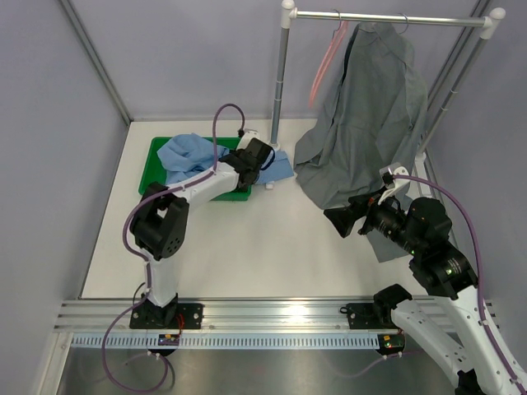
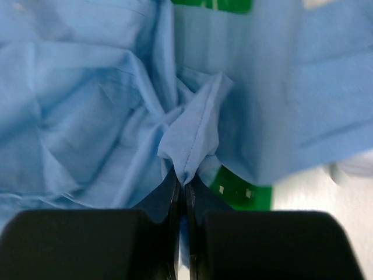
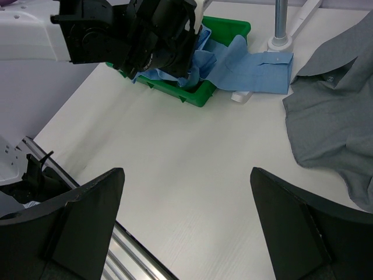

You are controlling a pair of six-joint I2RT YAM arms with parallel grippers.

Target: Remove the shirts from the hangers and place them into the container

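The light blue shirt (image 1: 185, 156) lies bunched in the green container (image 1: 155, 171), one sleeve trailing over its right rim onto the table (image 3: 256, 70). My left gripper (image 1: 257, 158) is above that rim, shut on a raised fold of this shirt (image 2: 192, 140), which is pinched at the fingertips (image 2: 185, 181). The grey shirt (image 1: 370, 115) hangs from the rack with only its hanger's hook (image 1: 403, 23) showing, and its hem rests on the table. An empty pink hanger (image 1: 323, 66) hangs beside it. My right gripper (image 1: 338, 220) hovers open over bare table (image 3: 186, 192), left of the grey hem (image 3: 338, 116).
The rack's upright pole (image 1: 282, 82) stands just right of the container, with its foot (image 3: 280, 42) by the blue sleeve. One slanted pole holds the rail's right end. A metal rail (image 1: 263, 313) runs along the table's near edge.
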